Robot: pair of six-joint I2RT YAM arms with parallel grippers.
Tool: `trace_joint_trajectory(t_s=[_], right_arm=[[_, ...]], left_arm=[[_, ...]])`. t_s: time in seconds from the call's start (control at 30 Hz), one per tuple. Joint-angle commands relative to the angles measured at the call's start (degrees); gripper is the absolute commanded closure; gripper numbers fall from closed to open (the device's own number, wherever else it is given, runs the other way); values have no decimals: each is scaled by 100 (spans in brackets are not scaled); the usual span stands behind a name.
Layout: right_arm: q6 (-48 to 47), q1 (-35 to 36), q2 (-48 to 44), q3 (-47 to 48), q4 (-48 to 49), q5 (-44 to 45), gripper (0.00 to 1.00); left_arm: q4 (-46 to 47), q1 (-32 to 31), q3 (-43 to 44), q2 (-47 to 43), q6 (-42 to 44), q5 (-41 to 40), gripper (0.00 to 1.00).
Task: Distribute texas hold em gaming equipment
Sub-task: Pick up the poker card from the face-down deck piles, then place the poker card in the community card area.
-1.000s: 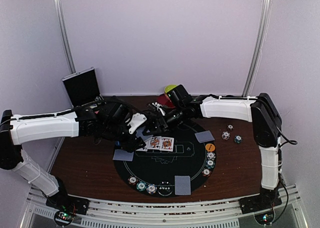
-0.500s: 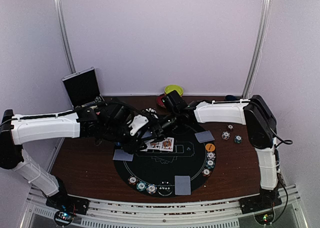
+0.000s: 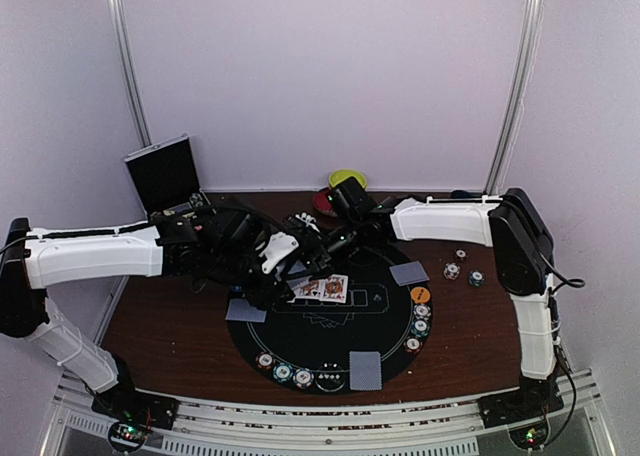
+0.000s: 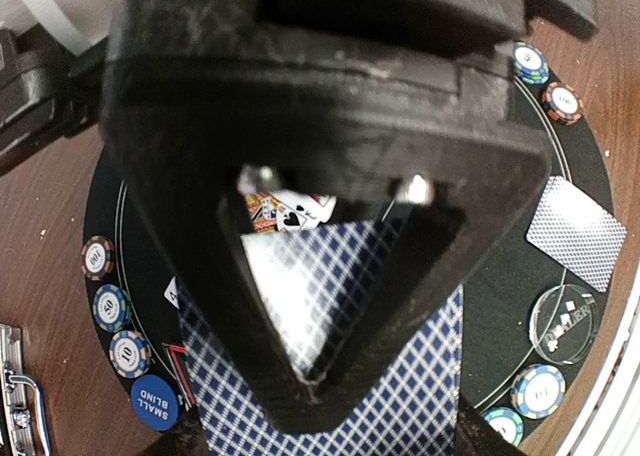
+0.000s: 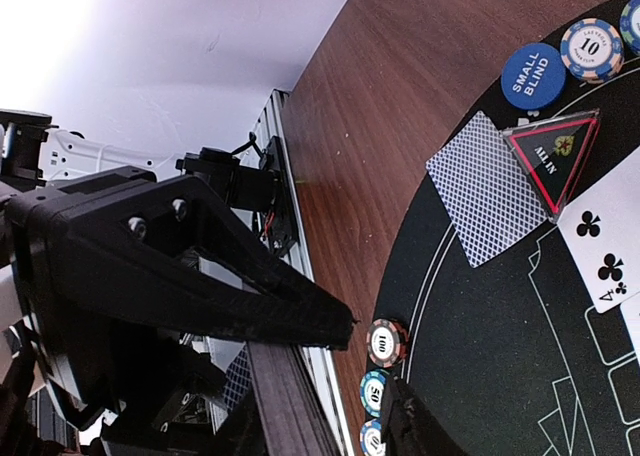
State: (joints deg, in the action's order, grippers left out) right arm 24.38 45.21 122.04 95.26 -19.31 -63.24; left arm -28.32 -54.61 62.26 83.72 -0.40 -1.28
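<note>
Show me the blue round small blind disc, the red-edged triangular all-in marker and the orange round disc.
Blue round small blind disc (image 5: 533, 75), right wrist view, its lettering.
Red-edged triangular all-in marker (image 5: 553, 154), right wrist view, its dark centre.
Orange round disc (image 3: 421, 294), top view, its middle.

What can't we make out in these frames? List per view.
Top external: the left gripper and right gripper overlap as dark shapes; what their jaws hold is hidden.
Left wrist: a black triangular frame near the lens covers the face-up playing cards; ranks unreadable.
Left wrist: blue-lattice-backed card, cut by the bottom edge; single or stack unclear.
Right wrist: white clubs card, cut by the right edge.
</note>
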Motion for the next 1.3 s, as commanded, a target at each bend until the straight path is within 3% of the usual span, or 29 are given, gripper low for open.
trace_joint_trajectory(t_s=[0.0,0.27,0.47,0.87,1.0,1.13,1.27], right_arm=[[-337,-166,139,97,-500,447,63],[-716,-218,45,283,-958,784,67],[-762,-253,-101,324,-1003,468,57],[-808,-478,-363,235,-1099,98,58],[-774,-484,-387,249,-1080,-107,65],[-733,-493,-408,246,-1064,-291,81],[-757,-558,-467,211,-1116,-370,90]], left_arm=[[274,-41,49,-41,80,23,37],[274,-43,32,-49,76,-30,37],[268,-41,15,-49,42,-82,37],[269,-41,14,-49,31,-116,37],[273,-41,6,-41,23,-126,37],[274,-41,7,-32,28,-140,37],[274,-41,-3,-40,31,-154,37]])
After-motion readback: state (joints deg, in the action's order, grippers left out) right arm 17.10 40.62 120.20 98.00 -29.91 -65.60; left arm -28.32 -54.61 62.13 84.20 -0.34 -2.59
